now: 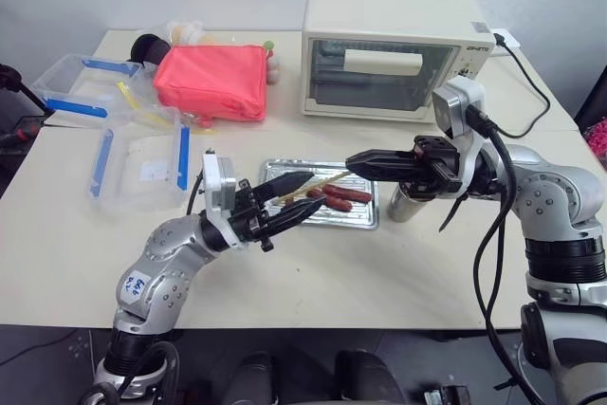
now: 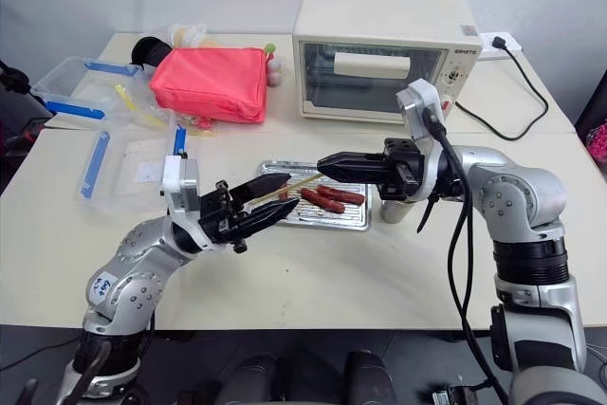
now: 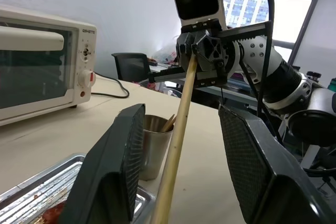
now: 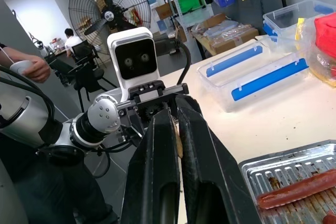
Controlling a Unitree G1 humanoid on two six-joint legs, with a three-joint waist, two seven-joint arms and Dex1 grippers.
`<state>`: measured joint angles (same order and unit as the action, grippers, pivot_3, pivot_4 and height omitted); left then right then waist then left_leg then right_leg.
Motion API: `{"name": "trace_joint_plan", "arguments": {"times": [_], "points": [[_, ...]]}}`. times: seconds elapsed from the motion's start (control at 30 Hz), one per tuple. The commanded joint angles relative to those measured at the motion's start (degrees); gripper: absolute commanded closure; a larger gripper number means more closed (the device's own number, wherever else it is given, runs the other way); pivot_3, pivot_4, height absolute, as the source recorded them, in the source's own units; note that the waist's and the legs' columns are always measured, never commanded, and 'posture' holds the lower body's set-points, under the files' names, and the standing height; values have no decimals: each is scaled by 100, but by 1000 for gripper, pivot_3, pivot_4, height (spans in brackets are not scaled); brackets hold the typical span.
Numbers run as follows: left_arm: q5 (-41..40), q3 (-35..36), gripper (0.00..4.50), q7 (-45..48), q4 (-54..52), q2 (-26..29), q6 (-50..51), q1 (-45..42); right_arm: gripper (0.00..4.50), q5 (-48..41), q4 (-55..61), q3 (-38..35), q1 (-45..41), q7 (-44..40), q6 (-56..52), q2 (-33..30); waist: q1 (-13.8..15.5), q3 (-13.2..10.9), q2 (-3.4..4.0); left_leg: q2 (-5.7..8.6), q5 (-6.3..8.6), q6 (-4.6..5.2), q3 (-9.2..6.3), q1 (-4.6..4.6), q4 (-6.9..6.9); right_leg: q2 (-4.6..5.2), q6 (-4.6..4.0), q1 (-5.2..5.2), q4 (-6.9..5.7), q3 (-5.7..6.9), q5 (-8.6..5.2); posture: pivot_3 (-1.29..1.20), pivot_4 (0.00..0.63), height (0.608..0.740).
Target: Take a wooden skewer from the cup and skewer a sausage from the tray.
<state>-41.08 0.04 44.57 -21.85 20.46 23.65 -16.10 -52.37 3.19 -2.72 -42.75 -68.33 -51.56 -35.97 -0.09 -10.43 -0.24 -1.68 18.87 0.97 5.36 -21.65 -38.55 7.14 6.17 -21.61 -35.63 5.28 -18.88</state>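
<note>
Right gripper (image 2: 324,164), two black fingers pressed together, clamps one end of the thin pale wooden skewer (image 2: 289,187) and holds it level above the table; the stick slants down toward the robot's left, its free end running between the fingers of the left gripper (image 2: 272,197); those fingers stand apart, the skewer between them but touching neither pad in the left wrist view, so no hold there; beneath both grippers lies the shallow shiny silver metal tray (image 2: 358,222) with ridged bottom, two or three short reddish-brown sausages (image 2: 340,195) resting in it toward the robot's right end; small plain silver-grey metal cup (image 1: 406,204) stands just beside the tray's right end, more sticks in it; cream toaster oven (image 1: 398,50) behind, red fabric pouch (image 1: 211,82) and clear plastic boxes with blue clips (image 1: 142,154) well off to the left; judged stage: stick already out of the cup, a sausage not yet pierced; risks: a thin stick pinched at one end can pivot or slip when the left fingers close, misaligning the tip; a smooth curved sausage may roll on the ridges under the point; the right arm, near the cup, could knock it over.
</note>
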Motion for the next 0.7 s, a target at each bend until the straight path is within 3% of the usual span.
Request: {"name": "trace_joint_plan", "arguments": {"times": [0.03,0.27,0.53,0.7], "points": [[-18,22,2516,6,-87,-88,-141,-34,4500,-135,206,-176,-45,-35,6,-32,0,0,0,0,0,0,0,0,0,0,0,0,0,0,0,0,150,740],[-31,75,4474,-4,-67,-135,-160,-69,4500,-140,225,-167,-5,-25,18,-38,1,0,0,0,0,0,0,0,1,0,0,0,1,0,0,0,150,740],[4,149,4474,-117,-29,-213,-188,-92,4500,-255,195,-189,-21,249,-361,-102,1,0,0,0,0,0,-1,0,2,1,0,0,1,0,0,0,150,740],[94,318,4500,-134,13,-124,-284,-55,3027,155,351,-224,173,224,219,-174,3,-1,-1,0,0,0,-3,0,6,2,0,0,6,-2,0,0,150,740]]}}
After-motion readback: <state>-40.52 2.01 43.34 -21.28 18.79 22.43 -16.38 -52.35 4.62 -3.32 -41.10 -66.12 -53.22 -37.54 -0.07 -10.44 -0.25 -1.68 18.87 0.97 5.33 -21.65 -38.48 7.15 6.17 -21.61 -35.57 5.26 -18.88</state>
